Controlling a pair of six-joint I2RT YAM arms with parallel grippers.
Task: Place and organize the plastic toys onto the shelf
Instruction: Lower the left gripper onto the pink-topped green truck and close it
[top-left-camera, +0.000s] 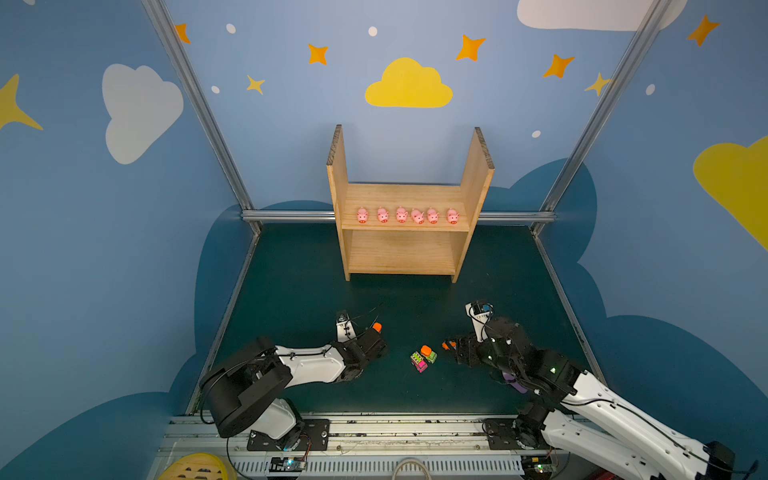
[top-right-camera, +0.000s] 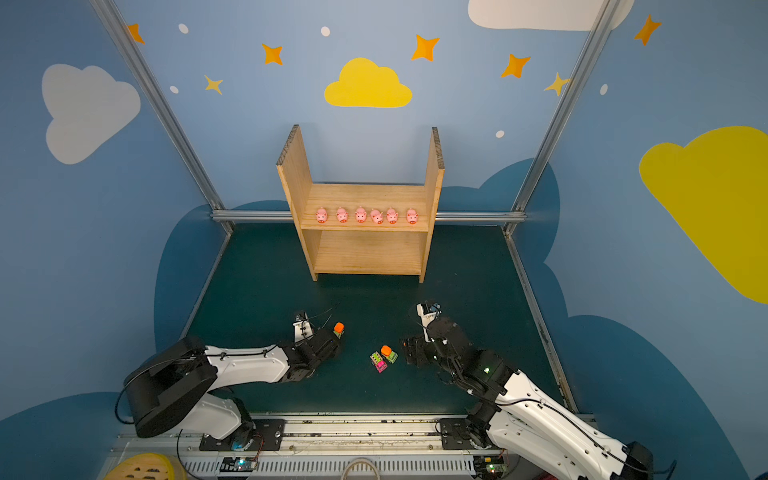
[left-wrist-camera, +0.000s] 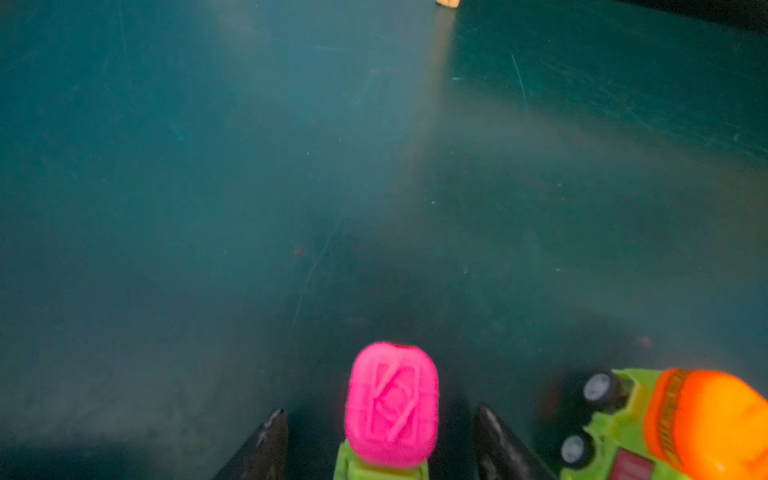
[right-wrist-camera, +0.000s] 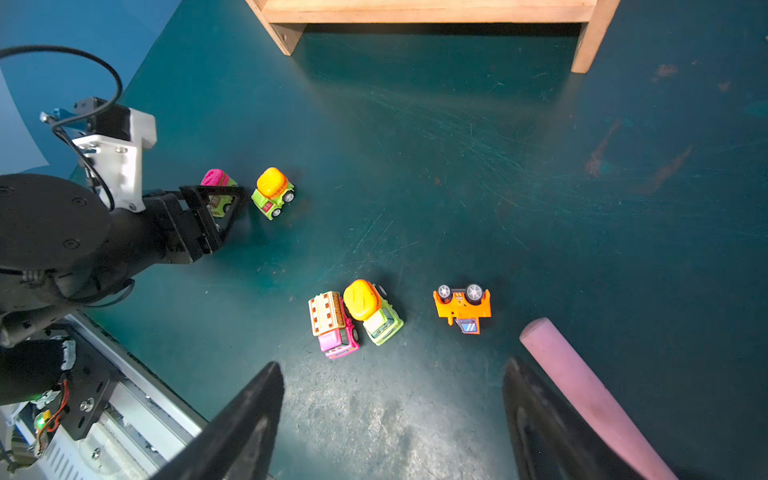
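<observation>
Several pink pigs (top-left-camera: 402, 215) stand in a row on the upper board of the pine shelf (top-left-camera: 405, 253). My left gripper (left-wrist-camera: 381, 409) is open low over the mat. A lime vehicle with a pink top (left-wrist-camera: 391, 405) sits between its fingers with a gap on each side. Beside it stands a lime mixer with an orange drum (right-wrist-camera: 273, 192). A pink truck (right-wrist-camera: 332, 324) and another orange-drummed mixer (right-wrist-camera: 372, 309) touch mid-mat. An orange vehicle (right-wrist-camera: 461, 307) lies tipped over, wheels showing. My right gripper (right-wrist-camera: 392, 365) is open just short of these, with nothing between its fingers.
A pink scoop handle (right-wrist-camera: 582, 395) lies on the mat beyond and clear of one right finger. The shelf stands at the back of the green mat (top-left-camera: 291, 291), with blue walls and metal rails around it. A yellow basket (top-left-camera: 195, 467) sits off the front left corner.
</observation>
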